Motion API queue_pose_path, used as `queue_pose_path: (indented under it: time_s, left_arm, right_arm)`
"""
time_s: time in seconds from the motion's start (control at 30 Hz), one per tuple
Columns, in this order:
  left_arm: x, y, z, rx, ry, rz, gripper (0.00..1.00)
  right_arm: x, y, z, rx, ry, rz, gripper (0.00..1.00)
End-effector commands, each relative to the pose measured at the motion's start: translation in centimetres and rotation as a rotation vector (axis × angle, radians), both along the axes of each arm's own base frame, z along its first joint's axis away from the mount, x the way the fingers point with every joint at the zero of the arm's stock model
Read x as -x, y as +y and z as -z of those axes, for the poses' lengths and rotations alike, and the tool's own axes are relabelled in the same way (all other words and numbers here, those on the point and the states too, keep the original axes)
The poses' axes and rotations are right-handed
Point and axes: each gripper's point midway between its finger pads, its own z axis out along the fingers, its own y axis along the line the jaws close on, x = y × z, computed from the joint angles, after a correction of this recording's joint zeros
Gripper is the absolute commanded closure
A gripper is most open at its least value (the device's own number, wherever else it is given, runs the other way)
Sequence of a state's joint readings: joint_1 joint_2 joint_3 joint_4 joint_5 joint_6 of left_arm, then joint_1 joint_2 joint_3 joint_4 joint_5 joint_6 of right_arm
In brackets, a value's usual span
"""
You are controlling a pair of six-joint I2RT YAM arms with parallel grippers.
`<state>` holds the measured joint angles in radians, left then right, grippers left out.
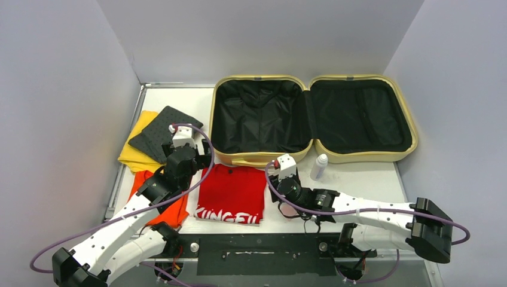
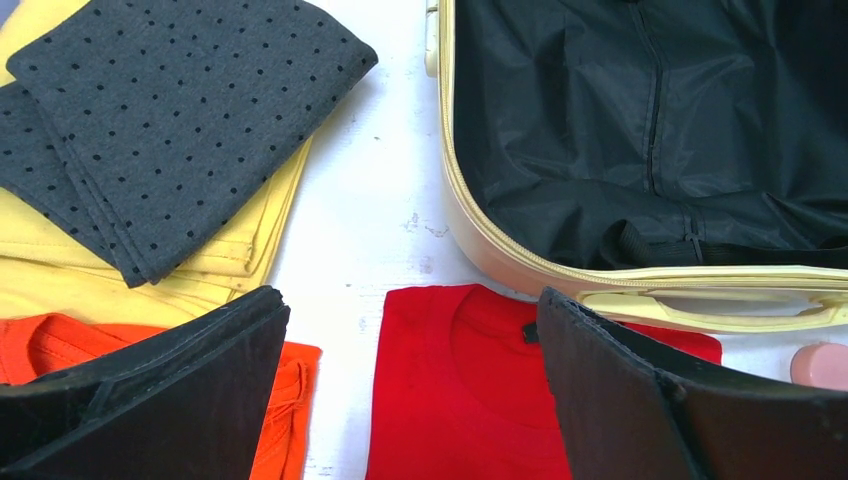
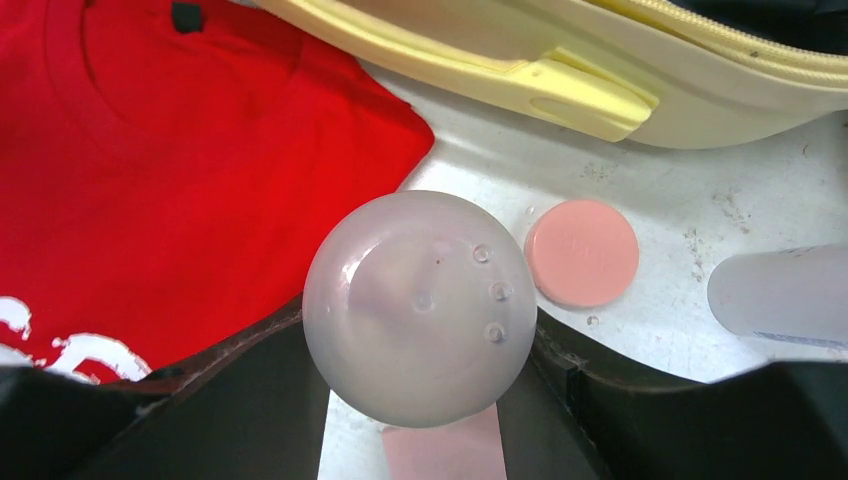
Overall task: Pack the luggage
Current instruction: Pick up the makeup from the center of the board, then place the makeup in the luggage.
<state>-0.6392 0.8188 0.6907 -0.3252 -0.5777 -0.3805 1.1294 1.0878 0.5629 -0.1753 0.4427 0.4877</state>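
Gripping a smooth, rounded translucent container (image 3: pixel 420 300) between jaws set about half apart, the right gripper (image 3: pixel 420 330) is seen at the lower centre of the right wrist view. The left gripper (image 2: pixel 408 300) is held wide open and empty above the red shirt (image 2: pixel 450 400) at the bottom of its own view. A slip is judged the main hazard: the container's curved, glossy surface is pinched only at its sides, and it could be squeezed out or rolled free if lifted abruptly. A pink disc (image 3: pixel 582 252) and a small white bottle (image 1: pixel 320 166) just beside it could be knocked if the wrist is swung low. The luggage (image 1: pixel 359 158) is laid open, both black-lined halves bare, across the upper middle and right of the top view, just above the right gripper. Its near wall and handle (image 3: pixel 560 95) could be clipped unless enough height is gained.
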Motion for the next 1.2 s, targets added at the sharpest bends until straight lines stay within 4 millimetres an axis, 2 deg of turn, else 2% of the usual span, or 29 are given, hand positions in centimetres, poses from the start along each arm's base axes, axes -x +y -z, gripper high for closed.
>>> queue_pose_path:
  time_s: [0.0,0.07,0.17,0.2,0.23,0.27,0.3,0.47,0.57,0.63,0.67,0.7,0.77,0.8,1.0,1.17]
  left_arm:
    - [-0.1,0.1,-2.2,0.021,-0.053,-0.02,0.07]
    - [-0.1,0.1,-2.2,0.018,-0.053,-0.02,0.07]
    - [-0.1,0.0,-2.1,0.015,-0.052,-0.019,0.07]
    - [-0.1,0.0,-2.2,0.016,-0.054,-0.019,0.07]
    - [-0.2,-0.1,-2.1,0.017,-0.054,-0.016,0.07]
    - [-0.2,-0.2,-2.2,0.017,-0.054,-0.014,0.07]
    - [-0.3,-0.2,-2.1,0.018,-0.053,-0.013,0.07]
    - [-0.3,-0.2,-1.8,0.006,-0.042,-0.014,0.07]
    - [-0.4,-0.1,-1.7,-0.002,-0.04,-0.019,0.07]
    - [-0.4,-0.1,-1.5,-0.011,-0.034,-0.024,0.07]
    - [-0.5,0.0,-1.4,-0.016,-0.03,-0.026,0.07]
    - [-0.5,0.1,-1.2,-0.021,-0.026,-0.03,0.07]
    - [-0.5,0.1,-1.1,-0.026,-0.023,-0.031,0.07]
    - [-0.5,0.0,-1.1,-0.027,-0.022,-0.031,0.07]
    - [-0.6,0.0,-0.8,-0.039,-0.016,-0.035,0.07]
    - [-0.9,-0.2,-0.3,-0.054,-0.002,-0.031,0.07]
  right_arm:
    - [-1.9,1.3,-1.8,-0.118,-0.084,0.091,1.0]
    - [-1.9,2.0,-3.0,-0.131,-0.102,0.074,1.0]
    - [-2.8,2.9,-8.4,-0.19,-0.189,0.052,1.0]
    - [-3.8,3.3,-11.2,-0.212,-0.223,0.057,1.0]
    - [-5.6,2.5,-12.5,-0.191,-0.227,0.092,1.0]
    - [-6.8,2.7,-13.2,-0.183,-0.201,0.087,1.0]
    - [-9.8,0.9,-14.0,-0.189,-0.189,0.153,1.0]
    - [-19.6,-3.8,-15.5,-0.211,-0.206,0.318,1.0]
    - [-25.2,-5.7,-15.5,-0.239,-0.233,0.419,1.0]
    - [-28.3,-6.0,-15.6,-0.276,-0.268,0.452,1.0]
    - [-29.7,-6.1,-15.3,-0.27,-0.281,0.469,1.0]
    - [-31.3,-6.1,-13.9,-0.239,-0.271,0.484,1.0]
    - [-33.9,-6.1,-12.6,-0.226,-0.263,0.5,1.0]
    - [-35.3,-5.9,-12.6,-0.234,-0.266,0.508,1.0]
    - [-40.1,-6.4,-8.5,-0.182,-0.255,0.568,1.0]
    - [-42.5,-7.1,-5.4,-0.113,-0.261,0.622,1.0]
